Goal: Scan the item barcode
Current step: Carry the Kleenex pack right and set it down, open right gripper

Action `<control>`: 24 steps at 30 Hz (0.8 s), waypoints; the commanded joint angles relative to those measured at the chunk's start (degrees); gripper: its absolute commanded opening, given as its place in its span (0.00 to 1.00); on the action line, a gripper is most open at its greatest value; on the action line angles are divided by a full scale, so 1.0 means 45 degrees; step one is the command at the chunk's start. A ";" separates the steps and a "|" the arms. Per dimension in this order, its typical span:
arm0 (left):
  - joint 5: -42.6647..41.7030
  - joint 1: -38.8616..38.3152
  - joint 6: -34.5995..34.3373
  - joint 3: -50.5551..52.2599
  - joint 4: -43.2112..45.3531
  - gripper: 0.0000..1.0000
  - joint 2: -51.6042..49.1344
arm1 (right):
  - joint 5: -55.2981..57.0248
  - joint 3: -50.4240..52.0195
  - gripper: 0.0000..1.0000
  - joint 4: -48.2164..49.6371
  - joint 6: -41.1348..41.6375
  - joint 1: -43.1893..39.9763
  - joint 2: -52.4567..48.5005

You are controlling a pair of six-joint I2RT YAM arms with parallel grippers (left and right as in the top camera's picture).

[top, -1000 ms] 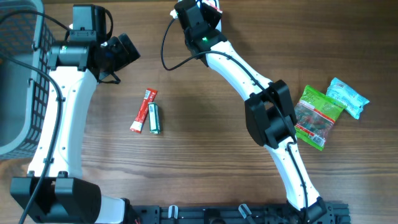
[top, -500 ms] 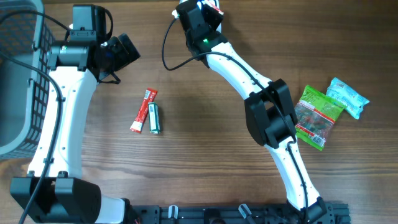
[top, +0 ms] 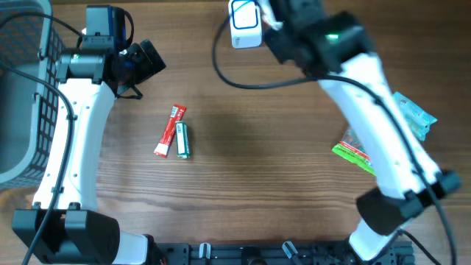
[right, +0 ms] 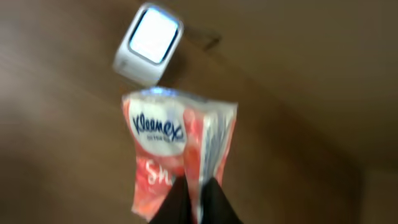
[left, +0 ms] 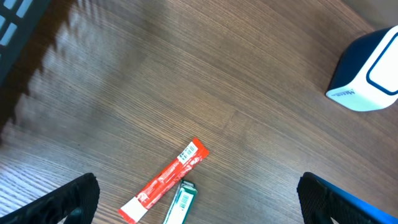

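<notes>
Looking down on a brown wood-grain bench (left: 186, 74). Near the bottom centre a red stick packet (left: 165, 180) lies diagonally, with a small green packet (left: 181, 202) just beside its lower end. A white and blue scanner (left: 370, 71) stands at the right edge. The left end effector (left: 202, 208) has its dark fingers (left: 68, 202) spread wide in the bottom corners. A blurred dark edge (left: 18, 25) fills the top left

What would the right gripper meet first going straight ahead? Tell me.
The right gripper, shut on the Kleenex pack, points toward the white scanner; the pack's far end would probably touch that first, though depth is unclear.
</notes>
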State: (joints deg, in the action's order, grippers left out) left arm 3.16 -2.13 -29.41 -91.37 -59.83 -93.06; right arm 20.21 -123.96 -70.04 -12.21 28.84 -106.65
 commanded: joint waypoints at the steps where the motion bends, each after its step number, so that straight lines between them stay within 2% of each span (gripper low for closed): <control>1: 0.0034 0.0063 0.0058 0.0058 0.0039 1.00 0.0058 | -0.2725 0.0160 0.04 -0.2312 0.1938 -0.1137 -0.0393; 4: 0.0034 0.0063 0.0058 0.0058 0.0039 1.00 0.0058 | -0.3259 0.0612 0.04 -0.3716 0.2526 -0.2132 -0.0763; 7: 0.0034 0.0063 0.0058 0.0058 0.0039 1.00 0.0058 | -0.3279 0.2055 0.04 -0.3434 0.2749 -0.2905 -0.0811; 14: 0.0029 0.0063 0.0058 0.0058 0.0039 1.00 0.0058 | -0.3269 0.7456 0.05 0.0189 0.3070 -0.4580 -0.0811; 16: 0.0029 0.0063 0.0058 0.0058 0.0039 1.00 0.0058 | -0.3269 0.8578 0.34 0.1248 0.3065 -0.5008 -0.0811; 17: 0.0029 0.0063 0.0058 0.0058 0.0039 1.00 0.0058 | -0.3269 0.8825 0.39 0.1535 0.3070 -0.5149 -0.0811; 18: 0.0034 0.0063 0.0058 0.0058 0.0039 1.00 0.0058 | -0.3269 0.8947 0.60 0.1753 0.3070 -0.5299 -0.0811; 19: 0.0034 0.0063 0.0058 0.0058 0.0039 1.00 0.0058 | -0.3274 0.8947 0.74 0.1948 0.3070 -0.5450 -0.0811; 20: 0.0034 0.0063 0.0058 0.0058 0.0039 1.00 0.0058 | -0.3274 0.8942 0.79 0.2093 0.3065 -0.5537 -0.0797; 22: 0.0034 0.0063 0.0058 0.0058 0.0039 1.00 0.0058 | -0.3468 0.8927 0.79 0.2302 0.3079 -0.5605 -0.0797; 24: 0.0034 0.0063 0.0058 0.0058 0.0039 1.00 0.0058 | -0.5090 0.8927 0.72 0.2637 0.3079 -0.5576 -0.0801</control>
State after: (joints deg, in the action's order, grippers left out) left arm 3.16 -2.13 -29.39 -91.35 -59.79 -93.06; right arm 5.30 -83.70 -59.66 1.39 3.64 -110.06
